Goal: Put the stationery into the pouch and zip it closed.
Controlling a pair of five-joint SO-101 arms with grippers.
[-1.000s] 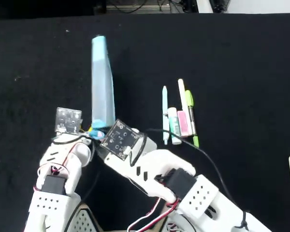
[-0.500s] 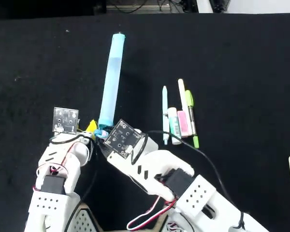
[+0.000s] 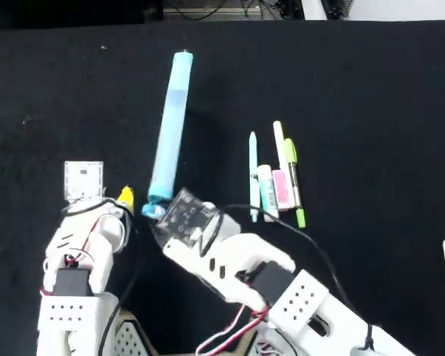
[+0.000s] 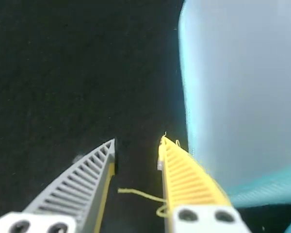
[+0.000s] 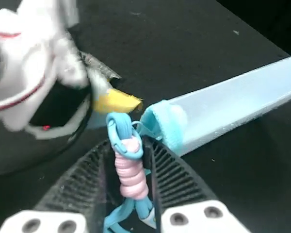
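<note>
Left of the bench's (image 3: 371, 89) middle, we find the pouch (image 3: 170, 126) lying lengthwise toward the far edge, its near-end zip pull (image 5: 128, 172) clenched in our right claw (image 5: 131, 150), the left claw (image 4: 136, 145) released beside it.

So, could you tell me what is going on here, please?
The right gripper is shut on the pink and blue zipper pull at the near end of the light blue pouch on the black table. The left gripper is open beside that end, holding nothing. The pens and other stationery lie in a row apart from the pouch, not yet inside it.
</note>
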